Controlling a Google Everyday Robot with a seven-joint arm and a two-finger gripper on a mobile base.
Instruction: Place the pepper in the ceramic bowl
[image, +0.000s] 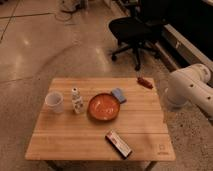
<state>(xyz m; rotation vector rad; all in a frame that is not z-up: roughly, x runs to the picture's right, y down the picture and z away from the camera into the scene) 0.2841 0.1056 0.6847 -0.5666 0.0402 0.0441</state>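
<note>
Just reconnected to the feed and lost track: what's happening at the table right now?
Nothing is being handled yet. The robot's arm hangs beside the right edge of the table, its claw above table height. The pepper lies untouched near the far right edge, apart from the ceramic bowl at mid-table. No pepper is in the bowl.

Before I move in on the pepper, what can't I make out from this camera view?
- Gripper: just past the table's right edge; hard to make out at the end of the arm.
- Pepper: too small to tell stem end from tip.
- Bottle: label too small to read.
- Blue object by the ceramic bowl: contact unclear.
- Table: legs cut off by the bottom edge.
</note>
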